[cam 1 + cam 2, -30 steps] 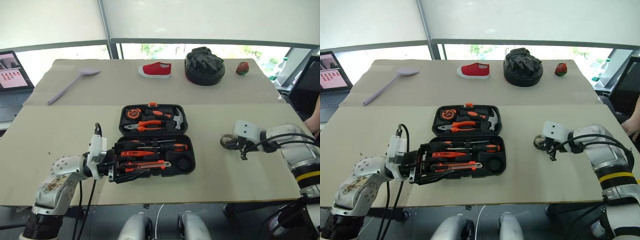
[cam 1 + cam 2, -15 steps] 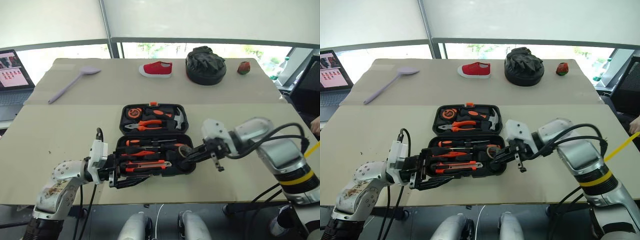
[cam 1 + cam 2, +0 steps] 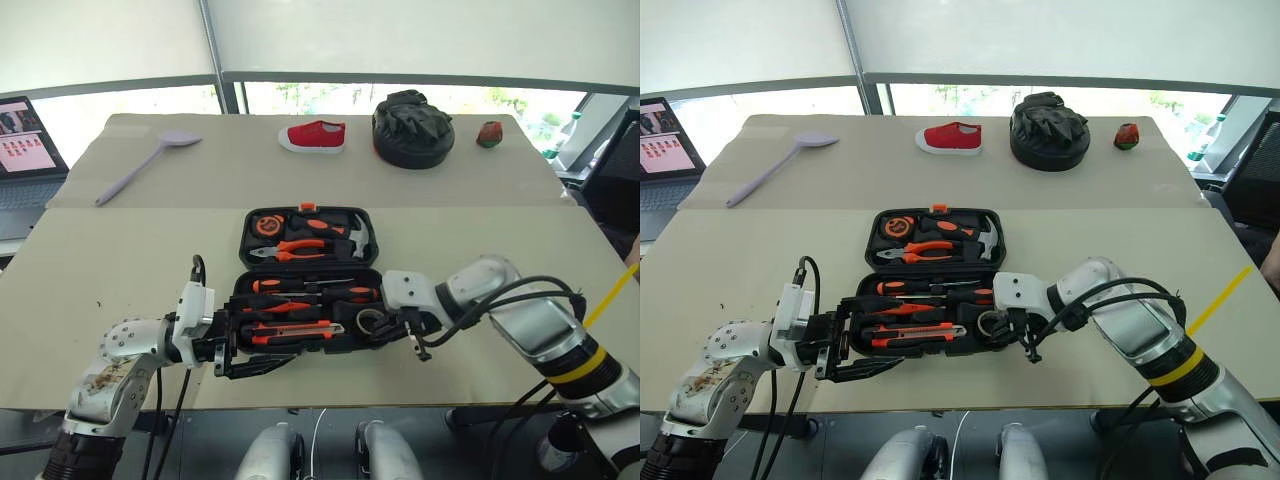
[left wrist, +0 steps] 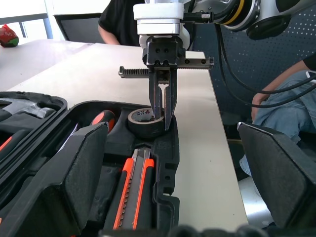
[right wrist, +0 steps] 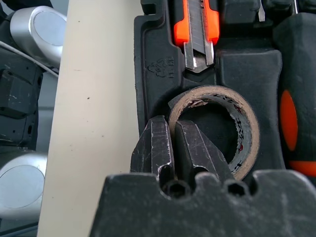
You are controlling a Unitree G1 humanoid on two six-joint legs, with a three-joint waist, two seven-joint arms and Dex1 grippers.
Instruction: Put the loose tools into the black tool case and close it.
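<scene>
The black tool case (image 3: 308,280) lies open on the table (image 3: 500,230) and serves as landmark. At its near left corner the left gripper (image 3: 228,350) has its two fingers spread as wide as they go, one on either side of the case's near edge, released and grasping nothing. Inside the near half of the case lie the screwdrivers (image 3: 300,288) and, closer to the front rim, the utility knife (image 3: 295,330). In the near right corner of the case sits the grey tape roll (image 5: 217,126), in its round recess just beyond the knife's tip. The right gripper (image 4: 162,106) comes in from the case's right side, its fingers clenched on the wall of the tape roll, one finger inside the ring, the other outside it.
</scene>
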